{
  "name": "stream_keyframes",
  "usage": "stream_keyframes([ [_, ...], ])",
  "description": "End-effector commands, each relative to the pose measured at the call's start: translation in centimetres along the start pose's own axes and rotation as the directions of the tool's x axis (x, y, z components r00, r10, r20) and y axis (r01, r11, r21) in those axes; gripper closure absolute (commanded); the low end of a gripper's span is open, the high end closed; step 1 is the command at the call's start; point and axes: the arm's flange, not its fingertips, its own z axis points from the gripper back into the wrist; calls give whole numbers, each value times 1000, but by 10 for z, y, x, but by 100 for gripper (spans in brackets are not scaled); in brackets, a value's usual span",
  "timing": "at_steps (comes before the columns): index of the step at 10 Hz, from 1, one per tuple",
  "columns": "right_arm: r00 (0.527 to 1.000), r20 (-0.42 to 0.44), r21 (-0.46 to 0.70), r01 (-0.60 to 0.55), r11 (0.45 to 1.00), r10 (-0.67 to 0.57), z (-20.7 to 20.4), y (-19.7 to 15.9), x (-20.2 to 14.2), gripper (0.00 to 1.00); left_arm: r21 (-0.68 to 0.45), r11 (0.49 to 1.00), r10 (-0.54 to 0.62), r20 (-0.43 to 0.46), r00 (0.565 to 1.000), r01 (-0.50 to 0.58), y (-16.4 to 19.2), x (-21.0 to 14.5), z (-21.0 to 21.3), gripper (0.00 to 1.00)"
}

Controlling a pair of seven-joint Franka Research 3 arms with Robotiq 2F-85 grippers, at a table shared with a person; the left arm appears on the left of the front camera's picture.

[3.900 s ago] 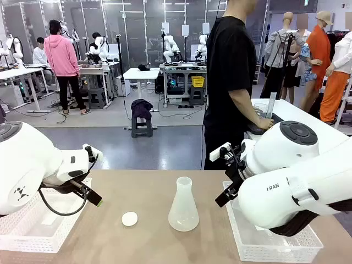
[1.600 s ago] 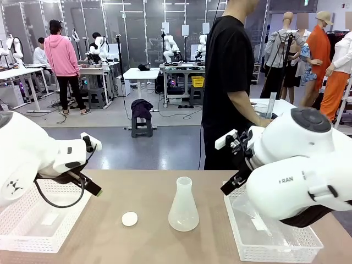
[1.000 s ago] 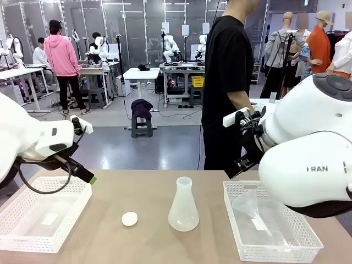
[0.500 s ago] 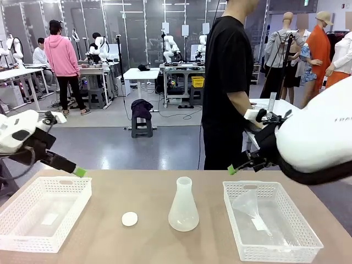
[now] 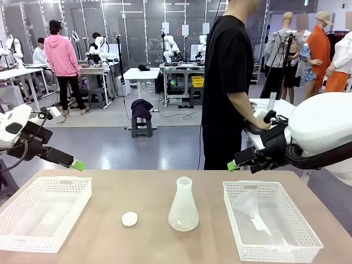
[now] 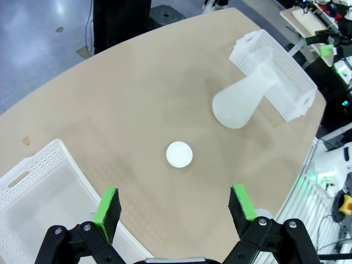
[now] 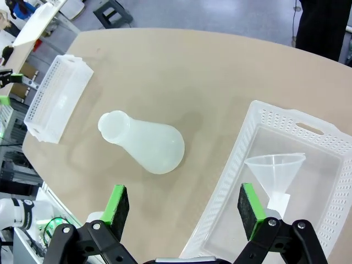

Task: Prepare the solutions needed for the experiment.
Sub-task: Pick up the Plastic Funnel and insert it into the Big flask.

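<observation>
- Cut off by the front view's left edge: most of the left arm (image 5: 14, 129).
- Cut off by its right edge: bulk of the right arm (image 5: 324, 132).
- Cropped at the top: the person (image 5: 228, 82).
- Side-on there, gap between jaws hidden: left gripper (image 5: 77, 164), right gripper (image 5: 233, 164).
- Too faint to tell: whether the frosted flask (image 5: 183, 208) holds anything.
- Clipped by wrist-view edges: left basket (image 6: 38, 165), right basket (image 7: 275, 116).
</observation>
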Motion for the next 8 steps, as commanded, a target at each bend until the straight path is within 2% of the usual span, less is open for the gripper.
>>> stream_keyframes([
  [1, 1000, -9, -18, -7, 1000, 7, 1, 3, 2, 0, 2, 1000, -17, -1, 1000, 17, -2, -4, 0, 0],
  [2, 1000, 0, 0, 0, 1000, 0, 0, 0, 0, 0, 2, 1000, -17, -1, 1000, 17, -2, -4, 0, 0],
  [3, 997, 25, 83, 77, 994, -79, -13, -5, 11, 0, 13, 1000, -2, -5, 1000, 2, -1, 0, 0, 0],
  [4, 991, 43, 187, 120, 975, -130, -21, -10, 15, 0, -114, 993, 24, 24, 999, -21, 15, 5, -8, 0],
  [6, 968, 44, 332, 219, 917, -247, -32, -24, 19, 0, -282, 959, 43, 62, 997, -24, 33, 9, -22, 0],
  [8, 950, 60, 394, 260, 881, -308, -38, -35, 21, 0, -432, 902, 63, 116, 991, -7, 43, 10, -35, 0],
])
